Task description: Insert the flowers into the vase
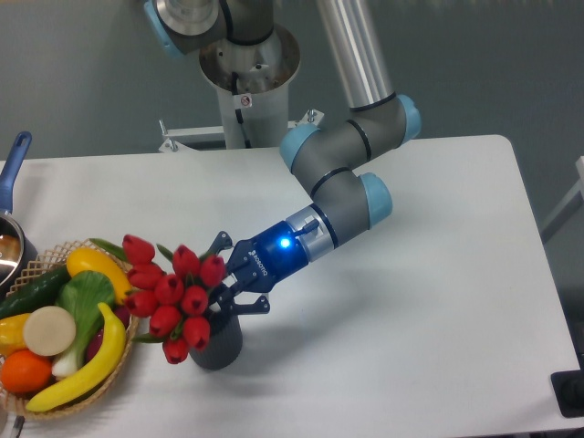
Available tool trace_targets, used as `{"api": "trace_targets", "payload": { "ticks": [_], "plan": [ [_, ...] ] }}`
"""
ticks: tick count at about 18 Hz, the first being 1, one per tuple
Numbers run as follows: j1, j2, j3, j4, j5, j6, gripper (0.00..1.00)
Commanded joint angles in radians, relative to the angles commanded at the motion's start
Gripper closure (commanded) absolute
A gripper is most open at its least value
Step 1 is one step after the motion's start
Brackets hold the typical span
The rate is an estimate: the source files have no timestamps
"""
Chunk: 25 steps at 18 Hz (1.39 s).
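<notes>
At the near left edge of the white table (pixel 411 274), a wicker basket (pixel 117 370) holds a yellow banana (pixel 87 370), an orange (pixel 23 372), a pale round slice (pixel 48 330), a green leafy vegetable (pixel 84 297), a cucumber (pixel 36 290) and a yellow pepper (pixel 91 263). Just right of the basket stands the vase (pixel 219 345), upright on the table. The flowers (pixel 173 294) lie tilted over the vase mouth, with the red buds leaning left toward the basket and overlapping its rim; the lower stems are hidden behind the buds and the gripper, so their depth in the vase cannot be determined. The gripper (pixel 224 287) reaches in from the right, directly above the vase, with its fingers clamped on the stems of the flowers. A blue light shows on the wrist (pixel 278 251) behind it. At the far left edge, a pot with a blue handle (pixel 13 169) is partly in view. The arm base (pixel 246 82) stands behind the table.
</notes>
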Motion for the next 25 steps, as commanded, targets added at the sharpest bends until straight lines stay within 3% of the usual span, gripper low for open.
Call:
{"api": "trace_targets", "payload": {
  "ticks": [4, 13, 16, 25],
  "plan": [
    [0.000, 0.006, -0.008, 0.000, -0.002, 0.002, 0.46],
    [0.018, 0.020, -0.009, 0.000, 0.000, 0.020, 0.00],
    [0.043, 0.083, -0.035, 0.002, 0.014, 0.020, 0.00],
    [0.155, 0.253, -0.114, 0.002, 0.271, 0.112, 0.00]
  ]
}}
